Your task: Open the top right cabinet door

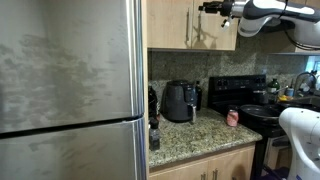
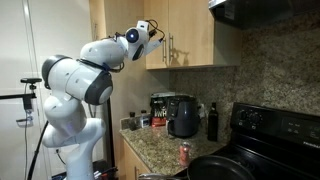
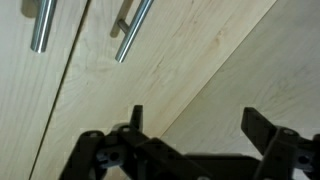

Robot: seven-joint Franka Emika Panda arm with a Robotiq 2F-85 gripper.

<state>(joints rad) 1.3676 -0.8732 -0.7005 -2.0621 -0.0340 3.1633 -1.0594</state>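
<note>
Gripper [image 1: 210,8] spread, held near the handle of the shut right door [image 1: 220,28].
The fingers [image 3: 135,125] are seen parted, with nothing between them. The right door is found in the upper cabinet, right of the fridge [image 1: 70,80] and above the counter [image 1: 195,135], and it lies flush with the left door [image 1: 168,22]. In the wrist view the handle [image 3: 133,30] on the right door's left edge is seen ahead of the fingers and apart from them. In an exterior view the gripper [image 2: 156,35] is set just left of that handle [image 2: 171,48]. Contact with the door cannot be told.
</note>
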